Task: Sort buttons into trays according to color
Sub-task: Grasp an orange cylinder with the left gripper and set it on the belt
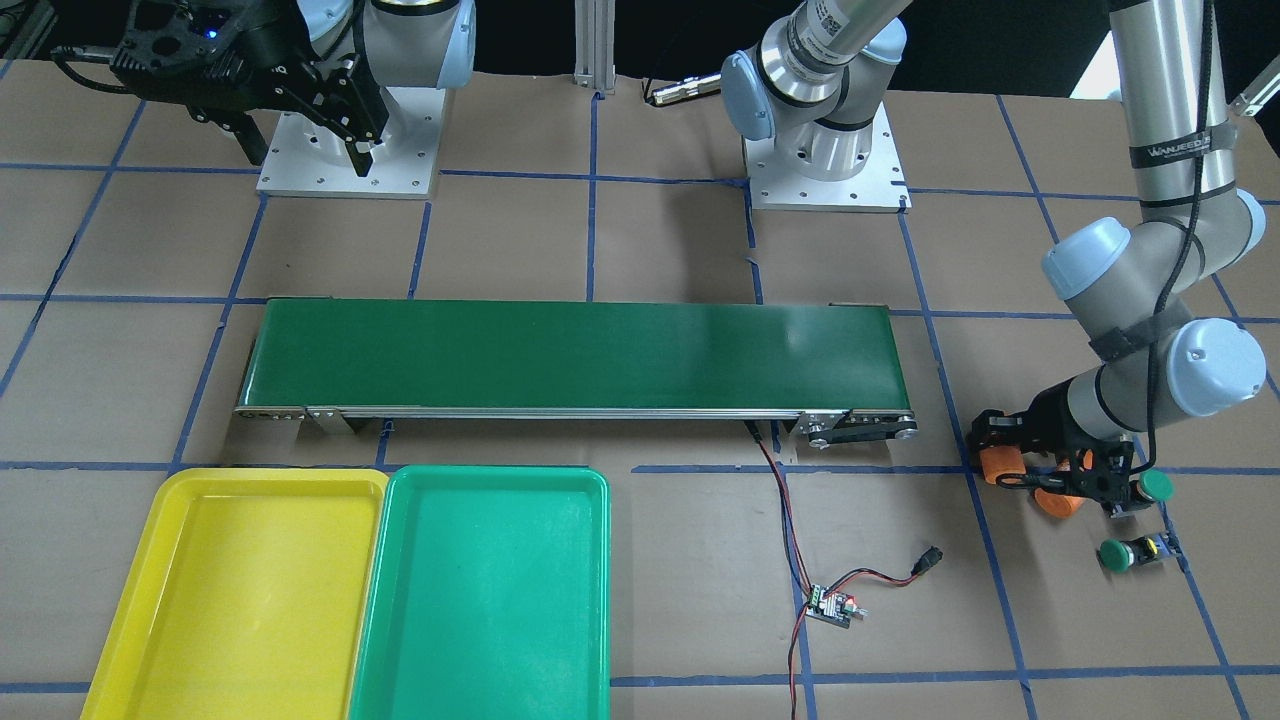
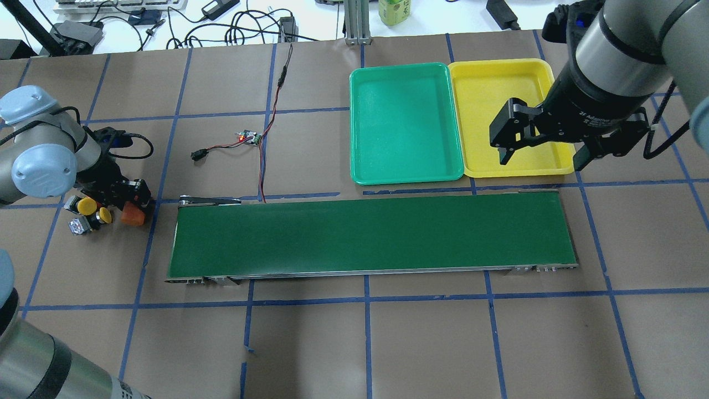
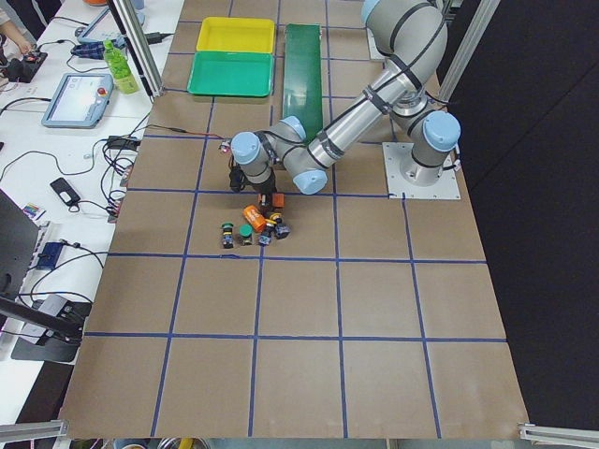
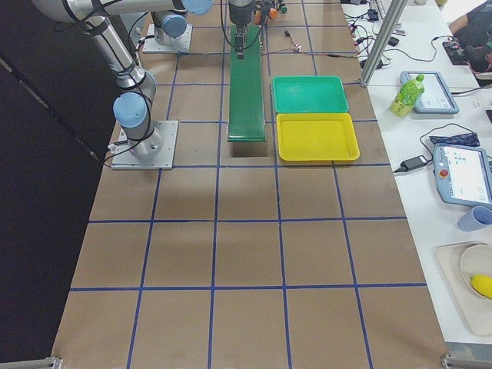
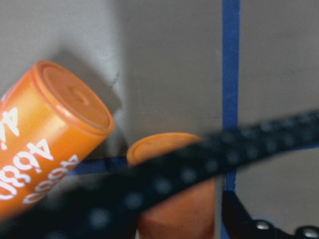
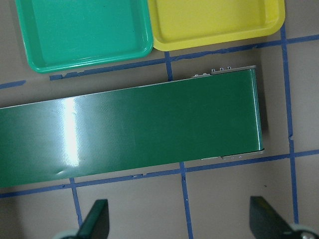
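From the front-facing camera, the yellow tray (image 1: 270, 480) and the teal tray (image 1: 500, 478) are lying side by side, only bare plastic showing inside both, well apart from the left gripper (image 1: 1070, 485). That hand is sitting low among two orange cylinders (image 1: 1000, 465), and two green-capped buttons (image 1: 1115, 553) are lying just beside it on the paper. A strap (image 1: 1170, 150) on its arm is reading "WANJEED". The right gripper (image 1: 305, 150) is hanging up high, well apart from all of them.

From overhead, two yellow-capped buttons (image 2: 87, 206) are resting right next to the left gripper. The right gripper's fingers are standing spread.

The left wrist camera is showing one cylinder printed "4680" lying tilted and a second lying behind a blurred black band (image 5: 189, 174). This hand's fingers are partly spread.

The right wrist camera is looking down between wide-spread fingertips (image 6: 94, 224) at the conveyor belt (image 6: 129, 134), with both trays lying beyond it.
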Tool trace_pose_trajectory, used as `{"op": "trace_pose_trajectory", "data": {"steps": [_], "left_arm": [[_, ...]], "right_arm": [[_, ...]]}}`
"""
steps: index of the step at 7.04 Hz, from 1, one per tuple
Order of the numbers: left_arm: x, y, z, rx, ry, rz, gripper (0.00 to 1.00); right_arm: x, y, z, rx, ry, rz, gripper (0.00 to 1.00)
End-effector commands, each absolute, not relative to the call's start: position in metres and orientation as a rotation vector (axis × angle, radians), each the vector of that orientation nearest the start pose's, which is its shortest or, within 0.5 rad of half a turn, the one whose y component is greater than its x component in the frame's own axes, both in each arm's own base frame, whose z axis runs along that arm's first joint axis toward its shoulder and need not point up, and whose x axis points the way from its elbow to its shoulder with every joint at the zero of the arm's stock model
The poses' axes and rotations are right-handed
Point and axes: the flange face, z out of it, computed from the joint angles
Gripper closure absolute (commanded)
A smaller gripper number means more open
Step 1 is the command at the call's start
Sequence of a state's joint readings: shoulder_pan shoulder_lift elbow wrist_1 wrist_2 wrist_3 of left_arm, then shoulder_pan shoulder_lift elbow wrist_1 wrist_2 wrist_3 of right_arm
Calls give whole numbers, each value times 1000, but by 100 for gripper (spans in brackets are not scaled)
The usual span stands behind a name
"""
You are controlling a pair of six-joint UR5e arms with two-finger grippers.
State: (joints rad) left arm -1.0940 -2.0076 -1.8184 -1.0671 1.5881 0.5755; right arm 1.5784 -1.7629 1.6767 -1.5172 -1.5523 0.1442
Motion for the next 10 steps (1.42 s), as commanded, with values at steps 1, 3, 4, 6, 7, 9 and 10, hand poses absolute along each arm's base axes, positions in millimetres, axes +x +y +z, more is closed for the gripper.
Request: {"op": "trace_pose_trajectory", "data": {"steps": [1,3,4,6,7,9,10], "left_arm": [[69,-570,242,552,3116,150,100],[15,-545,301,1030,2971,58,100],[-13,-523,314,1302,2865,60,100],[-82,-468,284,1679,2702,147,100],[-90,-453,274,1863,2594,163,100],[-89,-451,270,2093,2417,152,100],[-89,-453,261,2092,2428,167,88]], "right_arm": [[138,-411,518,212,3115,-51,0],[137,-410,518,209,3126,-52,0],[137,-410,518,209,3125,-54,0],[137,-411,518,214,3127,-52,0],[137,-412,517,214,3128,-50,0],[137,-412,519,216,3124,-73,0],[136,-413,519,216,3127,-74,0]]}}
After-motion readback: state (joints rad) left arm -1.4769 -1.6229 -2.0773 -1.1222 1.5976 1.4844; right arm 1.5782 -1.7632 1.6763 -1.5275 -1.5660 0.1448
